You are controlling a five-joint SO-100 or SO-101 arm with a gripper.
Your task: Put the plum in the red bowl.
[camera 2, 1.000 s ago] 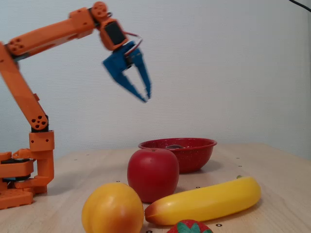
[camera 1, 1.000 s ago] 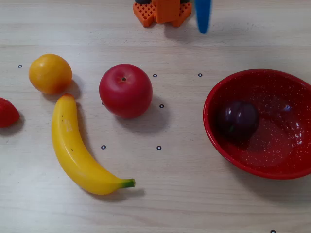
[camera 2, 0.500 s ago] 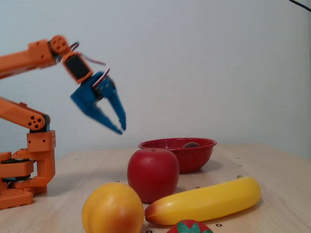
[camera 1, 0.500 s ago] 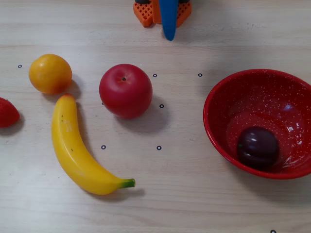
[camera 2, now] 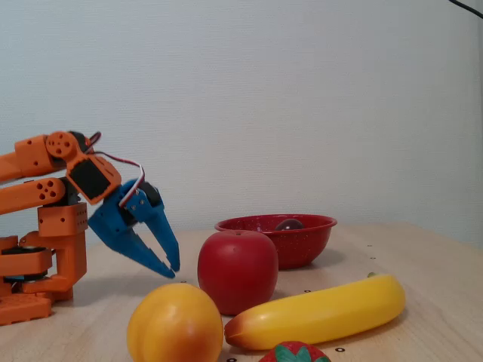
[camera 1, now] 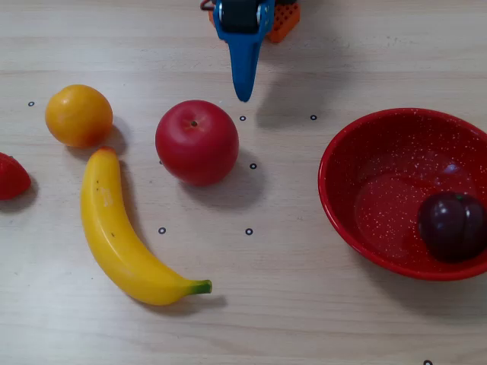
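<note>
The gripper hangs empty, fingers slightly parted, near the base — the plum, glossy and probably slippery, sits in the bowl.

Light: we see bright, even, diffuse | Shadows: soft, falling right of the apple on the counter | Glare: small highlights inside the red bowl | Focus: nearest fruit slightly soft in the low fixed view

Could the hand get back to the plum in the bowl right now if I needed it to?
Probably yes. The plum lies uncovered in the open-topped bowl, and the empty hand has nothing between it and the bowl.
</note>
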